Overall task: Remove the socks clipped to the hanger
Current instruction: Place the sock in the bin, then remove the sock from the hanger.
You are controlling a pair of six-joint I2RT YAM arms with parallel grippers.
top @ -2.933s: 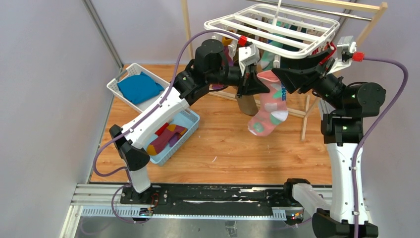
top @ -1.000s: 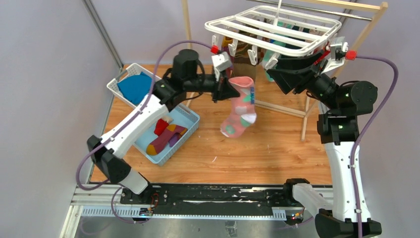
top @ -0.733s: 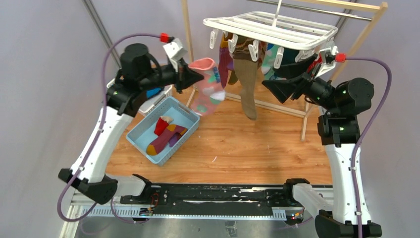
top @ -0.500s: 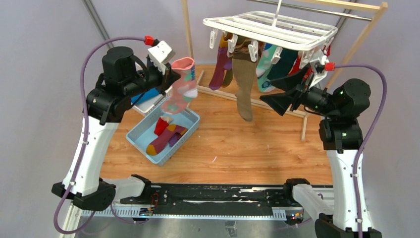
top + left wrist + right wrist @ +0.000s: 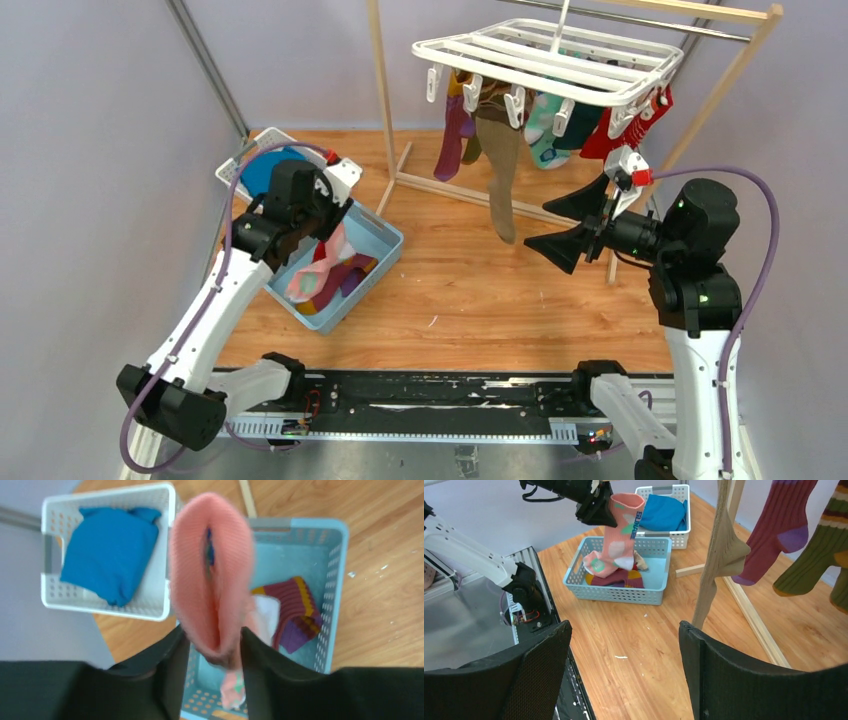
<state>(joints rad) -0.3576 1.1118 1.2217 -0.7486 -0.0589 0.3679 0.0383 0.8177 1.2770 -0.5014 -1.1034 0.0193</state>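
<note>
The white hanger (image 5: 640, 85) hangs at the back with several socks clipped under it: purple (image 5: 452, 140), tan (image 5: 500, 170), teal (image 5: 545, 140) and red (image 5: 615, 135). My left gripper (image 5: 325, 215) is over the blue basket (image 5: 385, 250). Its jaws stand parted, open, with the cuff of a pink patterned sock (image 5: 212, 580) between them. The foot of the pink patterned sock (image 5: 320, 265) dangles into the basket. My right gripper (image 5: 562, 225) is open and empty, below and in front of the hanger. In the right wrist view the tan sock (image 5: 721, 550) hangs just beyond it.
A striped maroon sock (image 5: 295, 615) lies in the blue basket. A white basket (image 5: 232, 175) behind it holds a folded blue cloth (image 5: 105, 555). The wooden rack post (image 5: 378, 80) and its floor bar stand under the hanger. Grey walls close in on both sides.
My left arm swung the pink sock left and down from the hanger to the blue basket, and its jaws have parted. My right gripper drew back down from the hanger.
</note>
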